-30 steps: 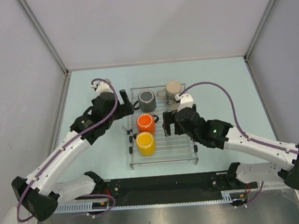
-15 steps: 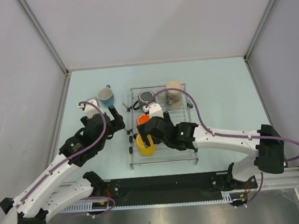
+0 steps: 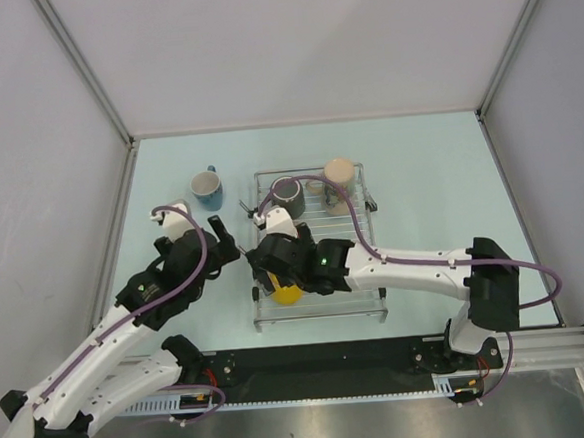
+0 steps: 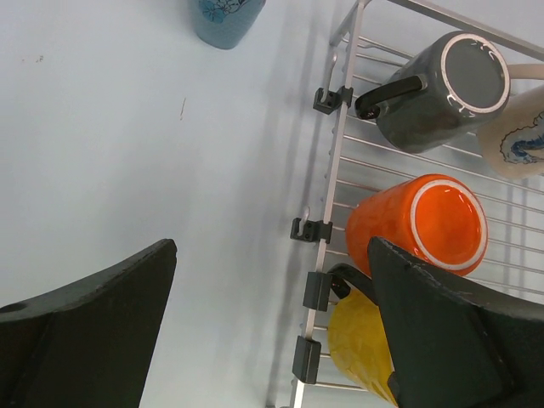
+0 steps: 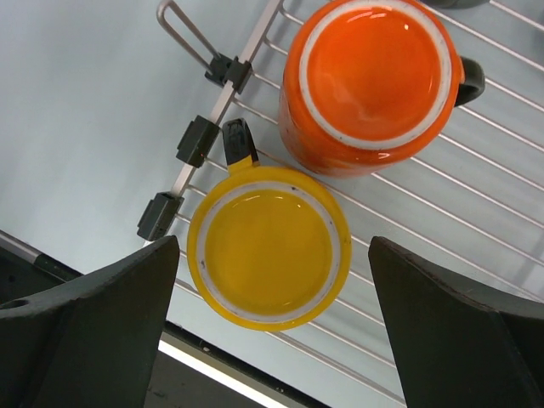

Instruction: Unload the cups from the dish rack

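The dish rack lies mid-table. On it I see the dark grey cup, the beige cup and the yellow cup; from above, my right wrist covers the orange cup. The blue cup stands on the table left of the rack. My right gripper hangs open straight above the yellow cup, one finger on each side, with the orange cup just beyond. My left gripper is open and empty over the table beside the rack's left rail.
Grey walls close in the table on the left, back and right. The black base rail runs along the near edge. The right arm's white link crosses low over the rack's front right part.
My right gripper has swung left across the rack, from beside the beige cup to above the yellow cup. My left gripper has drawn back from the blue cup, which now stands alone on the table.
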You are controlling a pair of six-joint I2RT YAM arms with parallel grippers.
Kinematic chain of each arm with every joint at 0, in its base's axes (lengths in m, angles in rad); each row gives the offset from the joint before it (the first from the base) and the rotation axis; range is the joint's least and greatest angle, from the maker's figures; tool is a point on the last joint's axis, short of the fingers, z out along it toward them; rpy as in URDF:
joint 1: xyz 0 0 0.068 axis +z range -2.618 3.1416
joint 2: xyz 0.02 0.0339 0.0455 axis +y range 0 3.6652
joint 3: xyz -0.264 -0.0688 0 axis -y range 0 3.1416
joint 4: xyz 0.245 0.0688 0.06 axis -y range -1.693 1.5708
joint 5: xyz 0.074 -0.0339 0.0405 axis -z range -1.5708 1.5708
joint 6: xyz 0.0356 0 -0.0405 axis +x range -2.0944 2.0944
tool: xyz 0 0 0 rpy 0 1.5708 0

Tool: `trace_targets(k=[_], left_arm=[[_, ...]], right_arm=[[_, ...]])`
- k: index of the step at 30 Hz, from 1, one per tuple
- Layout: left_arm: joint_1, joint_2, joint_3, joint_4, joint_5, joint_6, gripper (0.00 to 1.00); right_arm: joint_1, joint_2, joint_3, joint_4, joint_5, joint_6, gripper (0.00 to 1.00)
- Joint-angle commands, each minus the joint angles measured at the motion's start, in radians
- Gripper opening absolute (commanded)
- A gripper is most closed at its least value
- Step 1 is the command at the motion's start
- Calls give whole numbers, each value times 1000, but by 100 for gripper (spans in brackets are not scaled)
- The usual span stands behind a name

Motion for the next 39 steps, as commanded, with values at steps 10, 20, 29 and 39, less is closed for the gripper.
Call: trace_targets(k=[10,20,29,39], left_arm=[[-5,-27,-15,-10,-21,-56,100],[-6,-20,-14,-15,-27,-56,100],[-5,-7,-20,-9,-18,-69,100],[-6,-7,-31,-3,-9,-73,100]], right_arm=[[28,80,46,-53,21,68,100],[24,137,44,-48,4,74,100],[14,119,17,-13,15,64,91],[11,91,-22,-17,48,91,0]])
